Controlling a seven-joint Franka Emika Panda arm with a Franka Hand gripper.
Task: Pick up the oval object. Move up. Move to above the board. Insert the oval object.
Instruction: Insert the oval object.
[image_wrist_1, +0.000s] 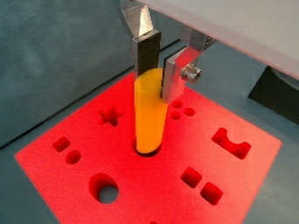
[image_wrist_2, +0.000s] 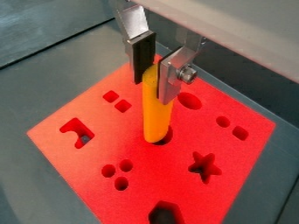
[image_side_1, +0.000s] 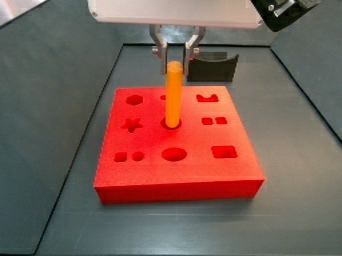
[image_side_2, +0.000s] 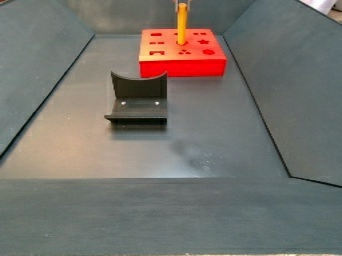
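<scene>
Upright oval object, hand gripping its top, enters board.

The dark grey floor of the walled bin carries two things well apart — the red board toward one end, under the gripper, and the dark L-shaped fixture nearer mid-floor.

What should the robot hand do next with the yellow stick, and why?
Probably press straight down a little more. The hand grips the top of the oval object, whose lower end already sits in a central hole of the board, yet most of it stands upright above.
</scene>
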